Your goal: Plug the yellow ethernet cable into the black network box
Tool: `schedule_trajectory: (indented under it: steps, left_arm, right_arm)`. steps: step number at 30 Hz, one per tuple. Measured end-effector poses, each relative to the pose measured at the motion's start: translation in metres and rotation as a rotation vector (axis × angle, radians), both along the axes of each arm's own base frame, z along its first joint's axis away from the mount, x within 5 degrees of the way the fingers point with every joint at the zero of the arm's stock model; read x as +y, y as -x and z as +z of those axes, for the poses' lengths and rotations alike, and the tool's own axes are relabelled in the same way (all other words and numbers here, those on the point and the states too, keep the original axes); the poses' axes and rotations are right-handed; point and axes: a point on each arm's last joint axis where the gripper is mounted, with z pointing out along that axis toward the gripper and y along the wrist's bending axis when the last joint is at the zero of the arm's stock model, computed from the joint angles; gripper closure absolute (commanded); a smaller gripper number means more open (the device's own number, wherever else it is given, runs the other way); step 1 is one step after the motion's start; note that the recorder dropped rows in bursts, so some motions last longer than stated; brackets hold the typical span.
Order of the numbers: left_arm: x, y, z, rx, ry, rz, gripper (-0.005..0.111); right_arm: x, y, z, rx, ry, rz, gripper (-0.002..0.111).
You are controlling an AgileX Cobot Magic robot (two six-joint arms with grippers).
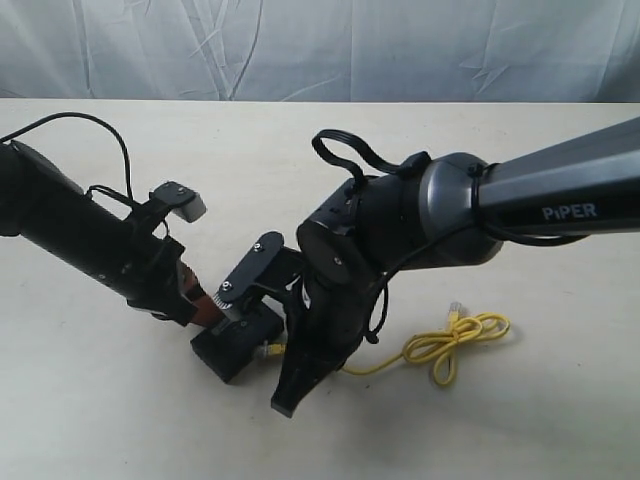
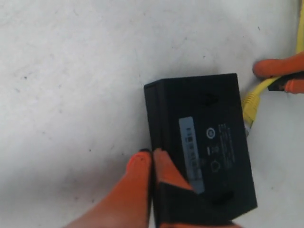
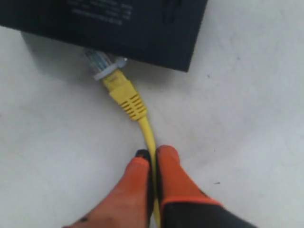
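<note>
Now the right fingers [image 3: 173, 173] squeeze tight on the yellow ethernet cable [image 3: 142, 118], just behind its clear plug [image 3: 102, 63], which touches the side of the black network box [image 2: 204, 137]. The left fingers [image 2: 137, 175] pinch one end of that box. The cable's bow [image 1: 455, 340] lies away from the box on the counter [image 2: 71, 71]

We saw the yellow ethernet cable [image 3: 142, 121] as bright yellow along its whole length, with a clear plug [image 3: 102, 61] just ahead of the right claw [image 3: 153, 159], whose fingertips [image 3: 137, 175] were orange backed by black. The black network box [image 2: 204, 104], touching the left claw [image 2: 152, 159], was plain black with a pale blue-grey label [image 2: 190, 152] carrying dark marks and faint white printing beside it. That claw's fingertips were orange too. The table [image 2: 71, 71] was off-white, flecked with small dark specks.
</note>
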Motion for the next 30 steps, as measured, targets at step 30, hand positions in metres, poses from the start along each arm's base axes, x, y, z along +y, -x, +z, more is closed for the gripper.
schedule_trajectory:
  steps: [30]
  left_arm:
    - [0.0026, -0.0017, -0.0021, 0.031, -0.038, 0.070, 0.107]
  right_arm:
    - [0.0045, -0.0034, 0.0004, -0.031, -0.070, -0.077, 0.070]
